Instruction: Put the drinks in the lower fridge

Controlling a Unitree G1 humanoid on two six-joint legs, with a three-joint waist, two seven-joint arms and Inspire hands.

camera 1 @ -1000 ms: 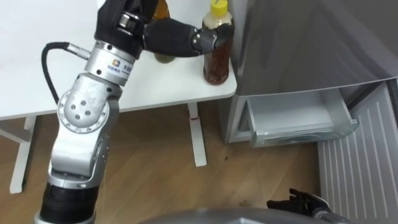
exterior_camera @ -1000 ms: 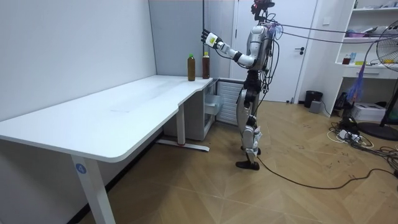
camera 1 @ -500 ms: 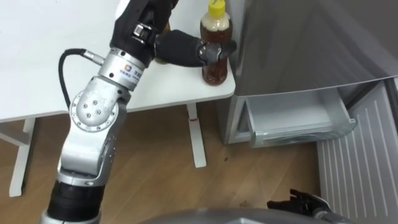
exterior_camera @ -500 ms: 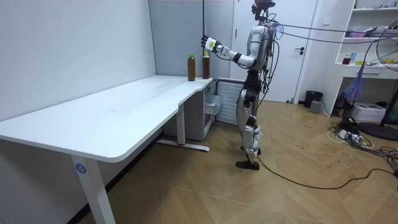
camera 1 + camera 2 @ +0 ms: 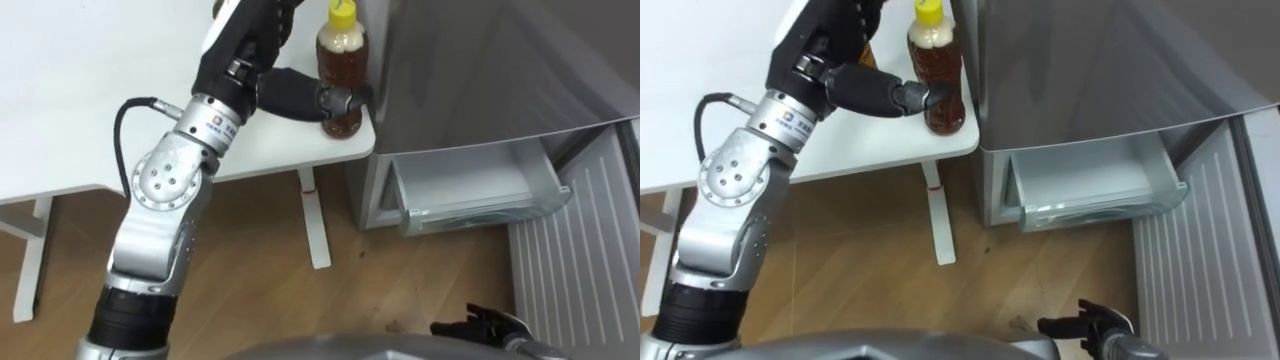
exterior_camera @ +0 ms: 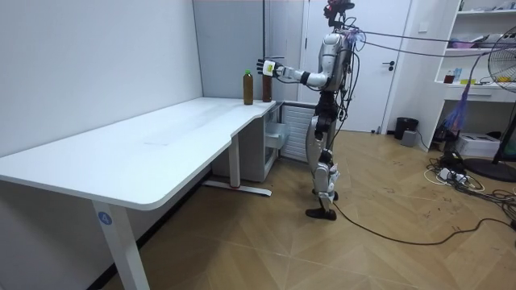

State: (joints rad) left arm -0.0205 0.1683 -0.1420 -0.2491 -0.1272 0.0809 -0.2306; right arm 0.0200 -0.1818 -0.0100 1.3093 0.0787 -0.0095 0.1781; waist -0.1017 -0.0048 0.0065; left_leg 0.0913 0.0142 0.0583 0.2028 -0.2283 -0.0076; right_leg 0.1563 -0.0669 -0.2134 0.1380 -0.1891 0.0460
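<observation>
Small print on the left forearm's sticker (image 5: 213, 124), not legible

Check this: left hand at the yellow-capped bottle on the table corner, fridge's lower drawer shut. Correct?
No: the drawer stands open, as the left eye view shows. The left hand is indeed at the bottle on the table corner.

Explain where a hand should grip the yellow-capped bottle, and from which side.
Grip the yellow-capped bottle round its wide body, below the shoulder, coming from the robot's left over the table. It stands upright at the corner with the fridge close on its right, so that side looks blocked. The left hand has its thumb across it.
</observation>
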